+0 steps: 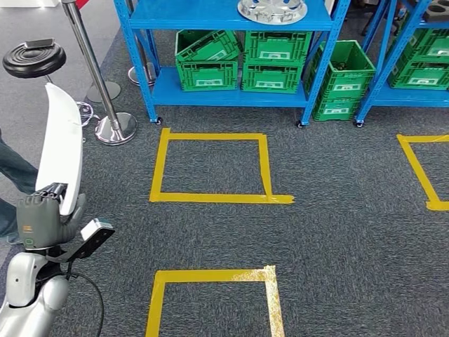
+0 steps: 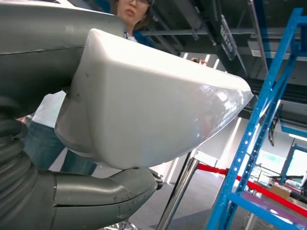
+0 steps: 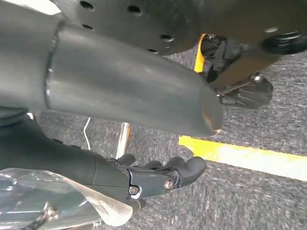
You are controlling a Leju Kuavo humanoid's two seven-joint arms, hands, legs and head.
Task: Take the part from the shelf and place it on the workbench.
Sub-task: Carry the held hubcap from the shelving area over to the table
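White part: a long, smooth, glossy white plastic panel (image 1: 63, 144), curved and tapering to a rounded tip, stands nearly upright at the left edge of the head view, its lower end in the left hand (image 1: 45, 221).
Left hand: clamped on the white panel; in the left wrist view the thick grey thumb (image 2: 105, 191) lies along one face of the panel (image 2: 152, 110) and the grey body of the hand (image 2: 40, 48) presses the other face.
Right hand: in the right wrist view the right hand (image 3: 145, 139) hangs over the carpet, thumb (image 3: 134, 93) straight, dark fingers (image 3: 173, 175) loosely curled and apart from it, with nothing between them.
Shelf: a blue metal shelf (image 1: 227, 21) stands at the far side, well apart from the panel, with green plastic crates (image 1: 238, 63) on its lower level and a silver wheel cover (image 1: 273, 8) on the level above.
Floor: dark grey carpet (image 1: 344, 232) marked with yellow tape rectangles (image 1: 212, 196), one in front of the shelf and one nearer the robot.
Left side: a chrome barrier post (image 1: 98, 77) on a round base stands beside the shelf, and a black round stool seat (image 1: 34, 57) sits behind the panel.
Person: a person in blue jeans (image 2: 43, 143) stands just beyond the panel in the left wrist view; a jeans leg (image 1: 13, 175) shows at the left edge of the head view.
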